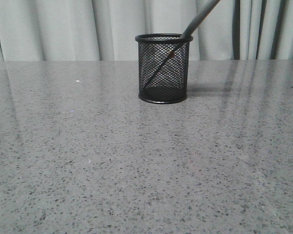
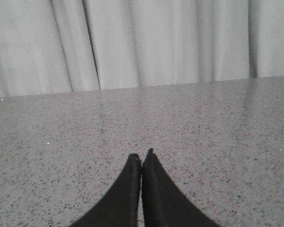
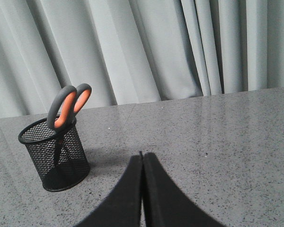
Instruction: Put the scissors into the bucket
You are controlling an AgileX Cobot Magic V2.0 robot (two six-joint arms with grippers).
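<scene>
The scissors stand blades-down inside the bucket, the handle leaning out over the rim on the side toward the robot's right. On this evidence the placement step appears complete; neither arm has anything left to carry.

The bucket sits on the table toward its far edge, close to the curtain and roughly midway between the left and right edges. It stands upright on its base.

The left gripper has its fingers pressed together with nothing between them, held above bare table. The right gripper is likewise pressed together and empty, well apart from the bucket.

Judgement on the next move: nothing further is required beyond keeping both arms away from the bucket, since a brush against the projecting handle could tip the light mesh cup.

Differences between views: the front view cuts the handle off at the frame's upper edge and shows it only as a grey bar, with the blade faintly visible through the mesh. The right wrist view shows the scissors with both loops complete and their orange lining. The left wrist view shows neither the bucket nor the scissors. No arm appears in the front view.
</scene>
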